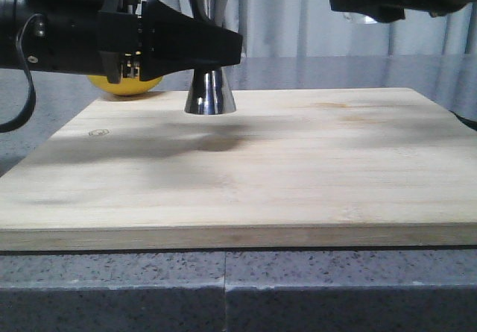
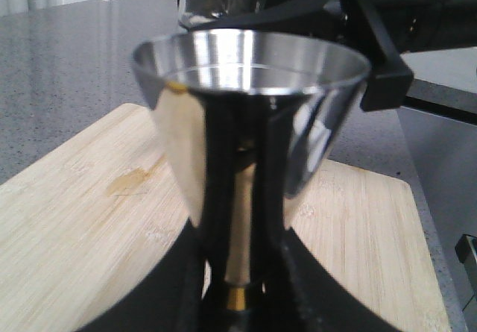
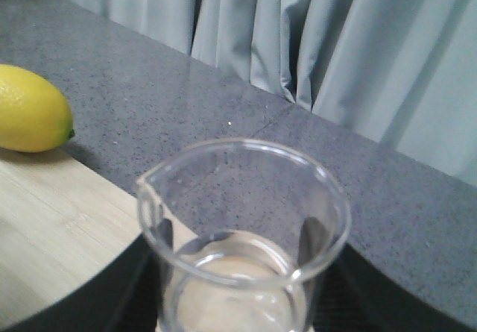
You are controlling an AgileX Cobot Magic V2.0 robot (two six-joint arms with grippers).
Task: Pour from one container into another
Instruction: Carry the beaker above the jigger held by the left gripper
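Above a bamboo cutting board (image 1: 246, 175), the left gripper (image 1: 216, 48) clamps the steel jigger (image 1: 210, 97) at its narrow gold-banded waist, base clear of the board. The right gripper (image 3: 238, 302), raised at right, clasps the glass beaker (image 3: 242, 235) (upright, apparently empty). Polished steel looks slippery and stiff; thin glass is light and fragile, best held mid-wall.

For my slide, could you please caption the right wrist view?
Right gripper holding glass beaker, lemon behind.

A kitchen-style counter: speckled grey stone worktop (image 1: 223, 287); wooden cutting board (image 1: 246, 175); lemon (image 3: 30, 108); steel jigger (image 2: 250, 123); pale curtains (image 3: 335, 41) behind.
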